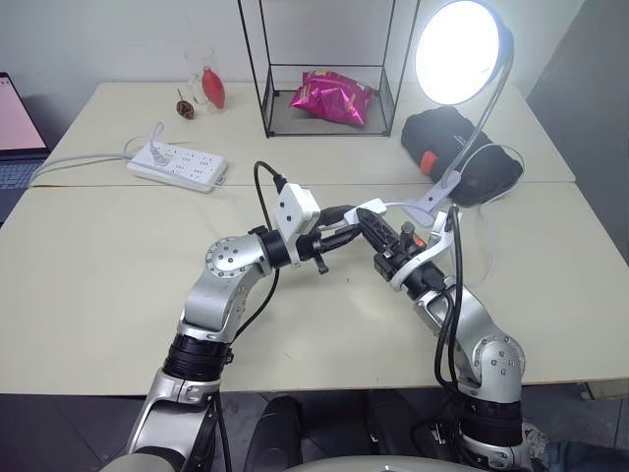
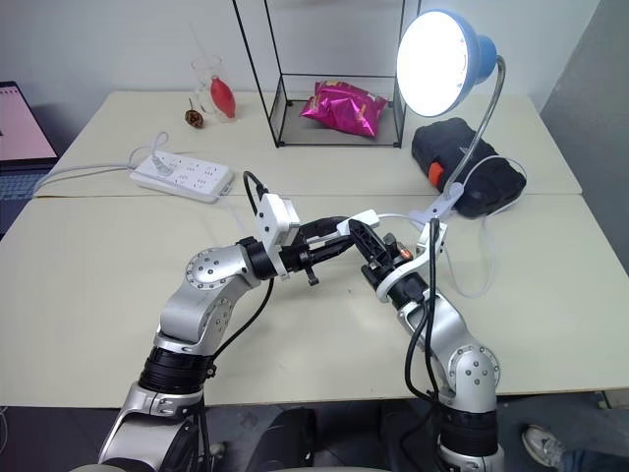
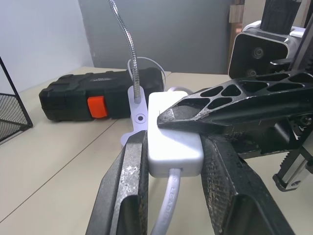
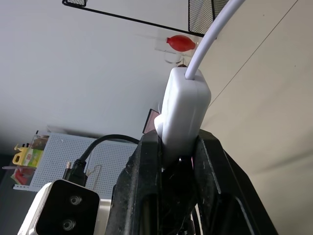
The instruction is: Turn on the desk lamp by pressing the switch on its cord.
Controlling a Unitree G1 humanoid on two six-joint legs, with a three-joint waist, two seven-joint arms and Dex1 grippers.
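The desk lamp (image 1: 462,51) stands clipped at the table's right, its blue shade (image 2: 470,51) lit bright. The small white switch (image 1: 370,207) hangs above the table's middle, between both grippers. My left gripper (image 1: 346,224) is shut on the sides of the switch (image 3: 173,142), and the cord (image 3: 165,208) runs out between its fingers (image 3: 128,196). My right gripper (image 1: 373,226) is shut on the switch (image 4: 184,110) from the other side, one black finger (image 3: 234,105) lying across its top face. The cord (image 4: 211,36) leads on toward the lamp.
A white power strip (image 1: 177,165) lies at the back left. A black case (image 1: 462,147) sits behind the lamp clip. A black wire frame (image 1: 329,118) holds a pink bag (image 1: 332,98). A glass with a red thing (image 1: 210,87) stands at the back.
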